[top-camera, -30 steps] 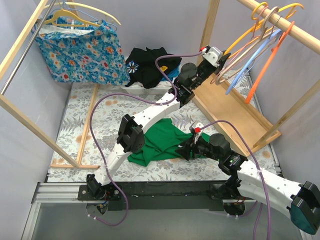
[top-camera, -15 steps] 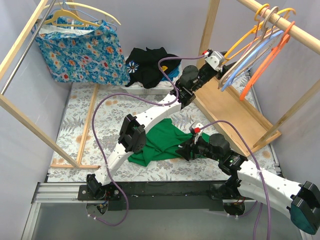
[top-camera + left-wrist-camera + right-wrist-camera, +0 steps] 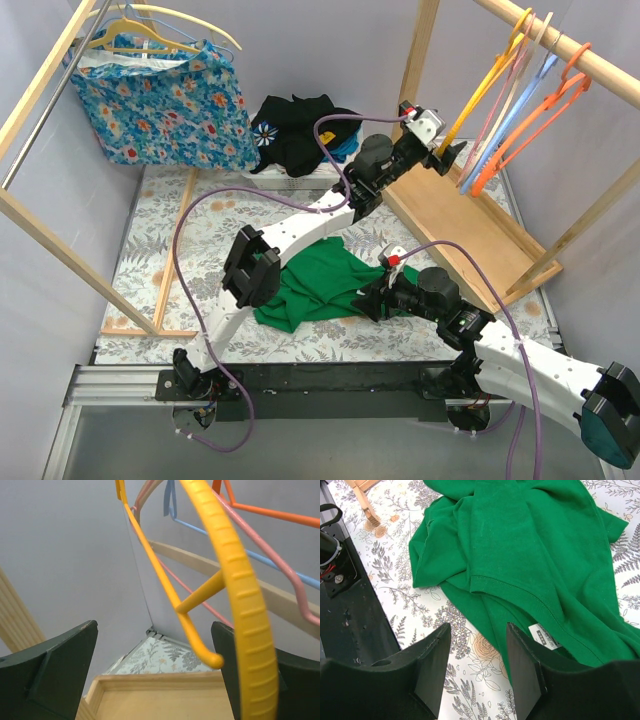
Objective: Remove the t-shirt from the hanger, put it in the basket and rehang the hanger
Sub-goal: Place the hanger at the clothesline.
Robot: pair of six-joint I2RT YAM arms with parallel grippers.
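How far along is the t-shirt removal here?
Done: the green t-shirt lies crumpled on the table, and the yellow hanger hangs bare on the wooden rail. In hand: nothing; the left gripper is open beside that hanger, the right gripper open over the t-shirt. Left: probably only retracting the arms.

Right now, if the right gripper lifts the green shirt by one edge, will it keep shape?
The shirt lies in soft folds, so it would probably droop. It looks thin at the hem, likely light. Layers overlap, so a pinch may lift only one.
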